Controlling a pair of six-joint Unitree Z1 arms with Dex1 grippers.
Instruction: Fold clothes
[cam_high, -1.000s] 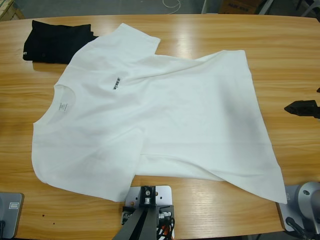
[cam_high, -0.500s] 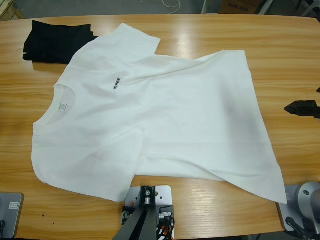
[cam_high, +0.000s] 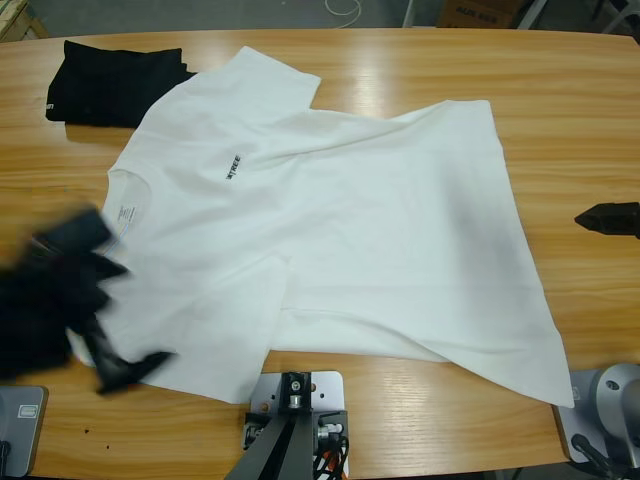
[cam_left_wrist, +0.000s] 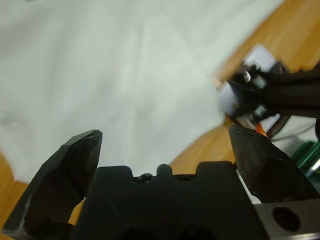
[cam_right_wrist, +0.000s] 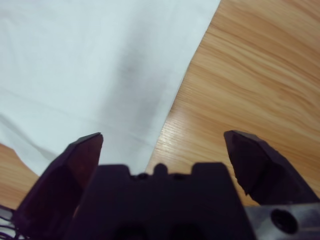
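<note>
The white T-shirt (cam_high: 350, 230) lies spread flat on the wooden table (cam_high: 560, 110), neck to the left, with its small black chest print (cam_high: 232, 167) facing up. My left gripper (cam_high: 135, 315) has come in from the left edge and hangs over the shirt's near sleeve. Its jaws stand wide apart with white cloth (cam_left_wrist: 125, 75) and some bare wood below them, so the left gripper (cam_left_wrist: 165, 142) is open. At the right edge, my right gripper (cam_high: 607, 217) is off the shirt. The right gripper (cam_right_wrist: 162, 140) is open above the shirt's hem (cam_right_wrist: 90, 60) and bare wood (cam_right_wrist: 260, 75).
A folded black garment (cam_high: 115, 80) lies at the table's far left corner, touching the shirt's upper sleeve. Bare wood runs along the far side and the right end of the table.
The left arm has swept into the high view from the left edge and now hangs over the shirt's near sleeve. The right gripper has stayed about where it was. The shirt lies as before.
</note>
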